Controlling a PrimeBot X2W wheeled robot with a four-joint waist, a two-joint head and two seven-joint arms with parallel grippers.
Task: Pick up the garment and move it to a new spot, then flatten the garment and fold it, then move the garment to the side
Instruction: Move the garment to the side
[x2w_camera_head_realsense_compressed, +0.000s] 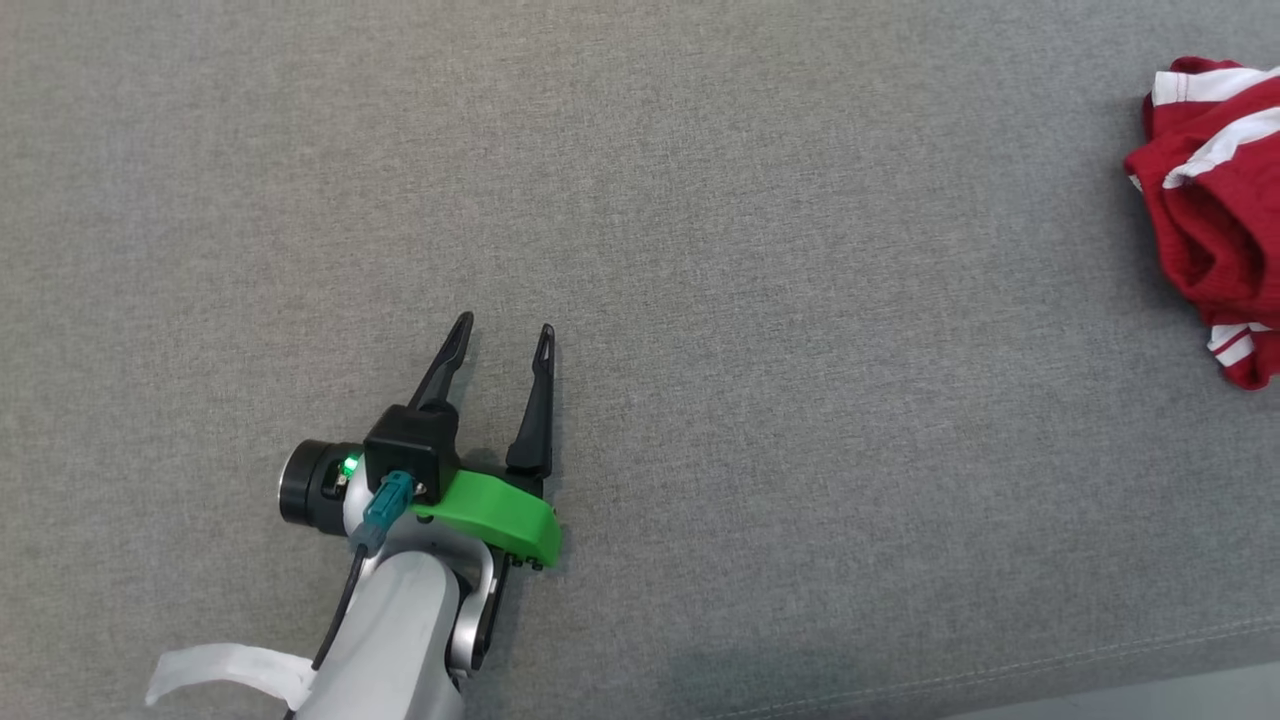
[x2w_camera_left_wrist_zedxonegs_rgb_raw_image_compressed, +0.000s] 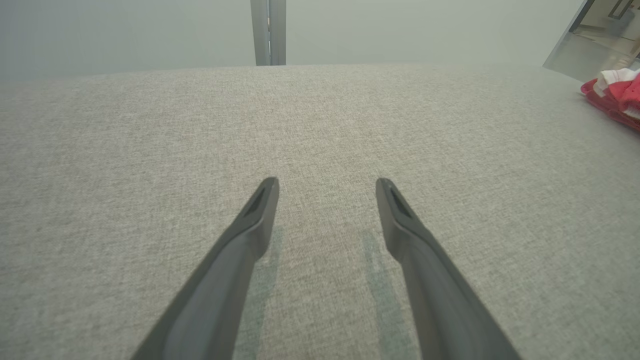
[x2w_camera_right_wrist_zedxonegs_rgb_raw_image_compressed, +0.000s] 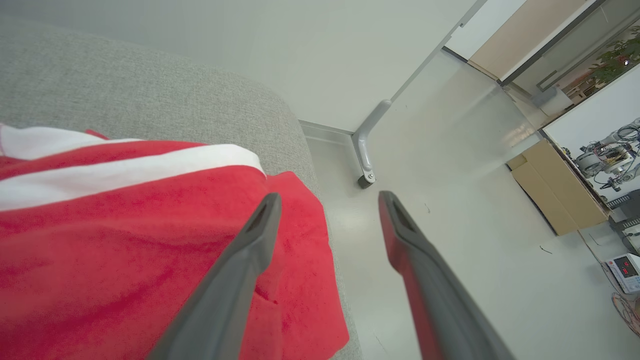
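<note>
- Two fingers of left gripper (x2w_camera_head_realsense_compressed: 505, 325) spread apart, empty, over grey upholstery (x2w_camera_head_realsense_compressed: 700, 250).
- Right gripper (x2w_camera_right_wrist_zedxonegs_rgb_raw_image_compressed: 328, 195), also spread apart, above crumpled red-and-white garment (x2w_camera_head_realsense_compressed: 1210, 220) at upholstery's edge.

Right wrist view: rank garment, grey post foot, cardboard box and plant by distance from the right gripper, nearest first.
1. garment, lower left, right by the right gripper.
2. grey post foot, on the floor ahead.
3. cardboard box, farther right on the floor.
4. plant, far top right corner.

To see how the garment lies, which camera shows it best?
Head view: the left part of the crumpled garment shows, cut by the right edge. Right wrist gives a cropped close-up; left wrist, a far sliver.
</note>
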